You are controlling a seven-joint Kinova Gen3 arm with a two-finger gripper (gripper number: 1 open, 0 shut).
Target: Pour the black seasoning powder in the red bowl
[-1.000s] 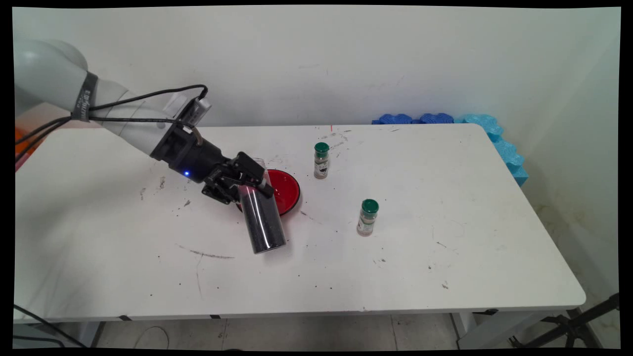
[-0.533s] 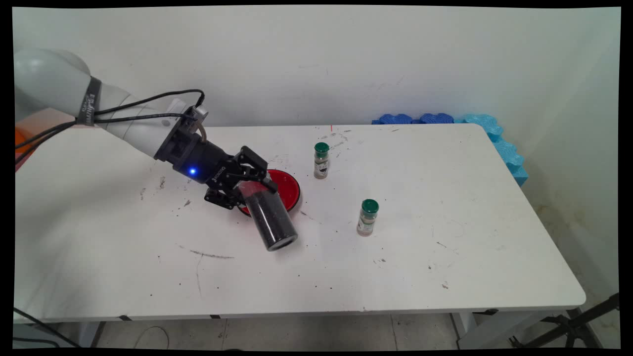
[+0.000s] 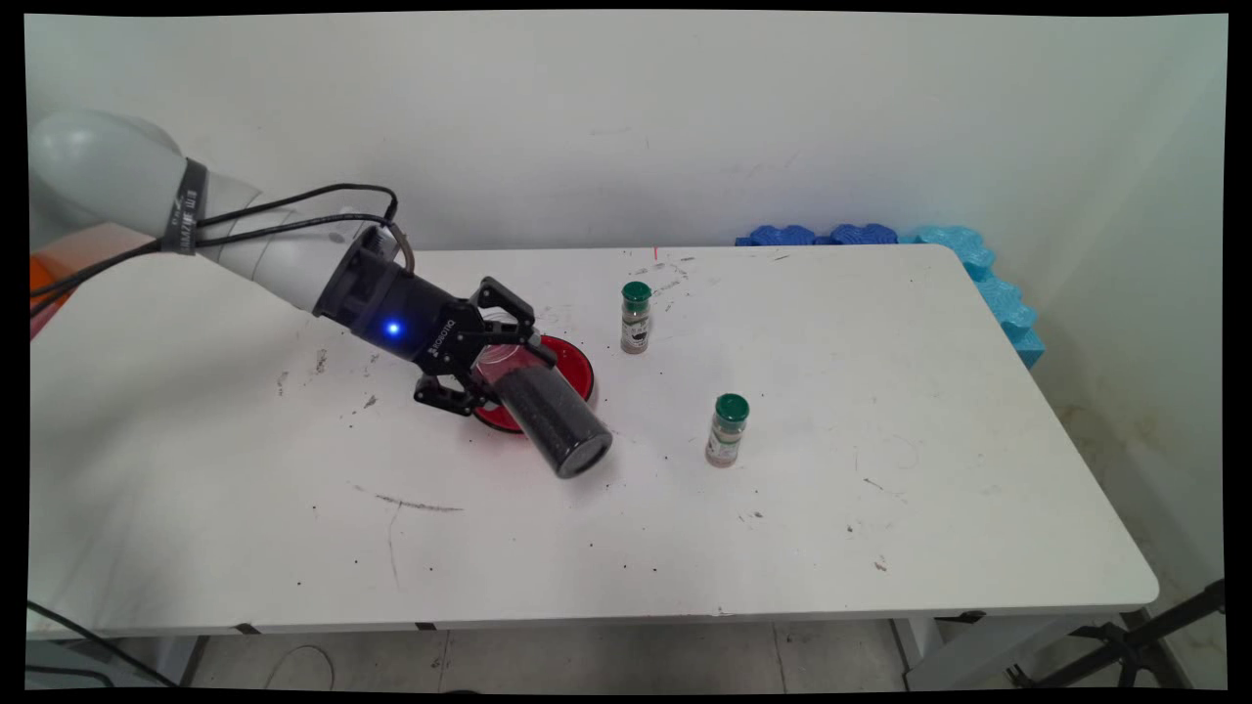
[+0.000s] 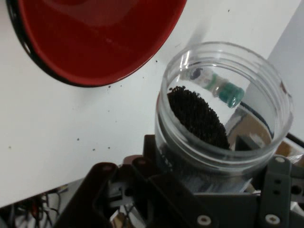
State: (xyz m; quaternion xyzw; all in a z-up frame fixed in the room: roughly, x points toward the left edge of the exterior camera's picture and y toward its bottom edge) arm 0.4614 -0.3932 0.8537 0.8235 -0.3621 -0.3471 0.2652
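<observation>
My gripper (image 3: 494,357) is shut on a clear plastic jar (image 3: 550,411) filled with fine black grains. The jar is tilted steeply, its closed bottom pointing to the lower right and its open mouth (image 4: 223,104) up by the hand. Just behind and beneath it lies a red bowl (image 3: 567,367) on the table, also seen in the hand view as the red bowl (image 4: 95,38) at the upper left. The grains (image 4: 197,116) sit inside the jar below its rim. Two green-capped spice bottles stand upright to the right, one (image 3: 635,318) near the bowl, the other (image 3: 727,430) closer to the front.
Blue foam pieces (image 3: 880,237) line the table's far right corner and right edge. Dark specks and smudges are scattered over the white table (image 3: 880,469). Black cables hang from the arm at the left.
The hand has rotated, swinging the jar's bottom from nearly downward out to the lower right, so the jar now lies far more tilted. The gripper has also crept slightly right.
</observation>
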